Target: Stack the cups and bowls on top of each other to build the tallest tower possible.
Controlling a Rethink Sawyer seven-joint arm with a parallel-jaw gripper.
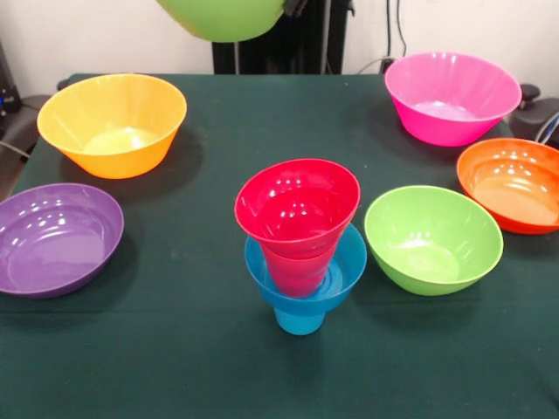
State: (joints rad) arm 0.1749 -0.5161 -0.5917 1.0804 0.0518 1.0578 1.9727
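Tower stands mid-table; 1 lime bowl hangs above (gripper unseen).

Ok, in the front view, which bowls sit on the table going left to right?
purple bowl → yellow-orange bowl → small blue bowl in the tower → lime green bowl → pink bowl → orange bowl.

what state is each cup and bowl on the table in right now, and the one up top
sky-blue cup: upright, base of the tower
small blue bowl: seated on the sky-blue cup
red cup: in the blue bowl
small red bowl: tilted, atop the red cup
lime green bowl: upright, empty
second lime green bowl: lifted above the table; holder not visible
yellow-orange bowl: upright, empty
pink bowl: upright, empty
orange bowl: upright, empty
purple bowl: upright, empty
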